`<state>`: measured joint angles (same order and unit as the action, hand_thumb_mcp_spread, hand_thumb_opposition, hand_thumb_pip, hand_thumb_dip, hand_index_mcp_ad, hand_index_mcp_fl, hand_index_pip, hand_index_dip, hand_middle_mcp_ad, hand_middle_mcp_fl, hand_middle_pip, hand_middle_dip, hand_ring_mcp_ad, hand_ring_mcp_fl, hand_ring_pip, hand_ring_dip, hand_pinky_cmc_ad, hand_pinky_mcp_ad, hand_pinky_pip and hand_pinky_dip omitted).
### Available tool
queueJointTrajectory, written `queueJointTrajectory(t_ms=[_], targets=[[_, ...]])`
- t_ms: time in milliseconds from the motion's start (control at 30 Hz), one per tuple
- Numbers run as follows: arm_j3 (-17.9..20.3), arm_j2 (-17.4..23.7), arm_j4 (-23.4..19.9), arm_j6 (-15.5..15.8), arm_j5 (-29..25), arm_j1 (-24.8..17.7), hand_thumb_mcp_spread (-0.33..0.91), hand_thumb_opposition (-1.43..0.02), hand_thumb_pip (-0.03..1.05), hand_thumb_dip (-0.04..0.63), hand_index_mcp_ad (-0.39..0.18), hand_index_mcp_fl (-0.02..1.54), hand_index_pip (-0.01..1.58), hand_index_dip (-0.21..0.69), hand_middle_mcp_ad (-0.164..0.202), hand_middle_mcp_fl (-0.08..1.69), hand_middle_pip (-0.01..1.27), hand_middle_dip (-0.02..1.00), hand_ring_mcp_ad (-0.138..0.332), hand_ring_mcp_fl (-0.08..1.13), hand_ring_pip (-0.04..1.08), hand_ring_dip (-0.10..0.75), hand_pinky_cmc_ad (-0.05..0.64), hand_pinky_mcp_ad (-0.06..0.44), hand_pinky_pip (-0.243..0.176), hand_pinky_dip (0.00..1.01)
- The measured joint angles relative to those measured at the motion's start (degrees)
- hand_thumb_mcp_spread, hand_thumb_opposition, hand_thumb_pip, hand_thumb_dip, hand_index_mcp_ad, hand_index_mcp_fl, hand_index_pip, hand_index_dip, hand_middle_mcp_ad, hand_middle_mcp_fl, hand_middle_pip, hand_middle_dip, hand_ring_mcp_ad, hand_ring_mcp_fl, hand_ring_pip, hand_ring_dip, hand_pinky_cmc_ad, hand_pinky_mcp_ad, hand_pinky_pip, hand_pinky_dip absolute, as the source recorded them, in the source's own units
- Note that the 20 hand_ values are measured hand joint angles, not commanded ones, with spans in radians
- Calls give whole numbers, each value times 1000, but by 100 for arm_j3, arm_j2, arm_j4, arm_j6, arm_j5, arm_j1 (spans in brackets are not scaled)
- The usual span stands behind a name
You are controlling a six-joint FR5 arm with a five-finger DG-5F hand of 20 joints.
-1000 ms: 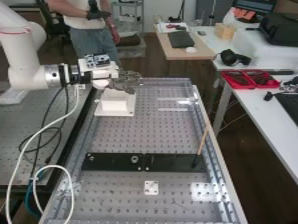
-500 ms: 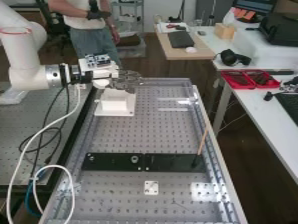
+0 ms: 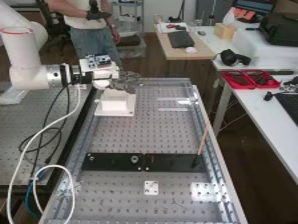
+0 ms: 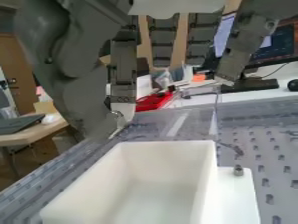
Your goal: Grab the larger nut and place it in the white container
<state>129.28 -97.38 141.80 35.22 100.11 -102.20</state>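
In the high view the hand is at the far end of the bench, just above the white container. The wrist view has the hand with its thumb and one finger pinching a small metal piece, the larger nut, mostly hidden between their tips. Below and beside these tips lies the open white container; its visible inside holds nothing. On the black bar, the bearing stands out, and the smaller nut is faint.
A thin wooden stick stands tilted at the black bar's right end. A small white plate lies nearer on the perforated bench. Clear strips lie right of the container. Cables loop along the bench's left side.
In the high view the arm and hand have shifted very slightly to the right. The container and the parts on the bar have stayed put.
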Motion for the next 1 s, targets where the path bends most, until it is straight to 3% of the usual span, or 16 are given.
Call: queueJointTrajectory(t_ms=[133, 467, 867, 967, 1000], targets=[[-51, -21, 210, 112, -90, -5, 382, -881, 798, 279, -138, 51, 1543, 155, 75, 9, 134, 269, 147, 0, 113, 195, 340, 279, -89, 602], [27, 40, 222, 110, -167, -27, 384, -885, 806, 300, -152, 10, 1559, 159, 75, 12, 126, 269, 147, 0, 119, 195, 340, 279, -89, 681], [36, 212, 280, 79, -233, 24, 367, -885, 810, 300, -168, 9, 1539, 122, 72, 12, 126, 269, 147, 0, 119, 194, 340, 279, -89, 696], [-24, 425, 420, 73, -249, 88, 316, -866, 798, 300, -168, 9, 1354, 98, 75, 10, 126, 269, 147, 0, 120, 197, 340, 279, -89, 714], [-61, 550, 493, 73, -251, 128, 304, -853, 747, 286, -168, 10, 1257, 75, 72, 10, 122, 269, 147, 3, 119, 197, 340, 279, -89, 740]])
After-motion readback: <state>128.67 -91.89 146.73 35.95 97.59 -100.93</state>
